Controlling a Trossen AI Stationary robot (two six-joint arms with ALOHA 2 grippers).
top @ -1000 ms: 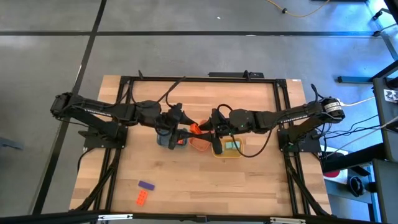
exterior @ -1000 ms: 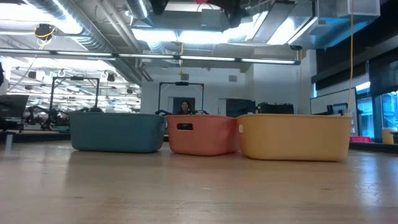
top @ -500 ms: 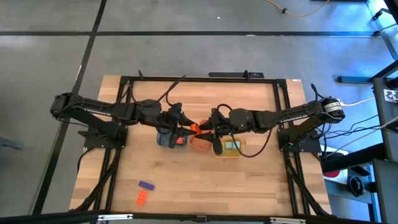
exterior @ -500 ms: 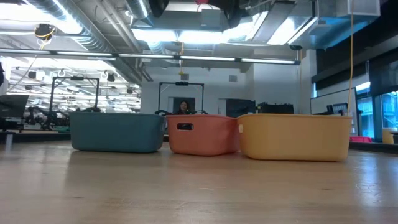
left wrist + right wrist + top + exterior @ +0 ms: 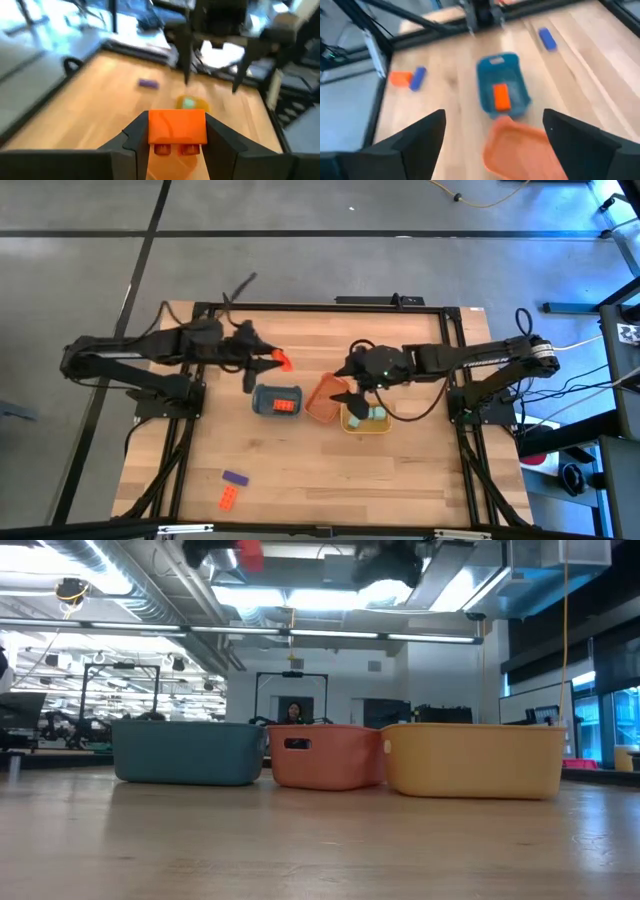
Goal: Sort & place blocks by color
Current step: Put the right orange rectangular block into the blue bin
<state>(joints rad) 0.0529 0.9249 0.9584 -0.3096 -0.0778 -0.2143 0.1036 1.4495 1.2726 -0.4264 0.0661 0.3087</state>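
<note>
The left gripper [image 5: 280, 361], clamped on a red block [image 5: 177, 131], has pulled back to 12 o'clock of the blue tray [image 5: 262, 402], which holds another red block [image 5: 285, 403]; the right gripper [image 5: 348, 402], jaws apart, has retreated over the yellow tray [image 5: 366, 427].

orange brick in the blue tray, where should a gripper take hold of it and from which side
Come straight down from above: the orange brick lies flat inside the blue tray, whose walls block any sideways approach. Pinch across its two long sides, probably the narrower span. The right gripper is open and empty; the left gripper already holds another orange block.

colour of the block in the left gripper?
Orange-red block, clamped in the left gripper; clearest in the left wrist view.
</note>
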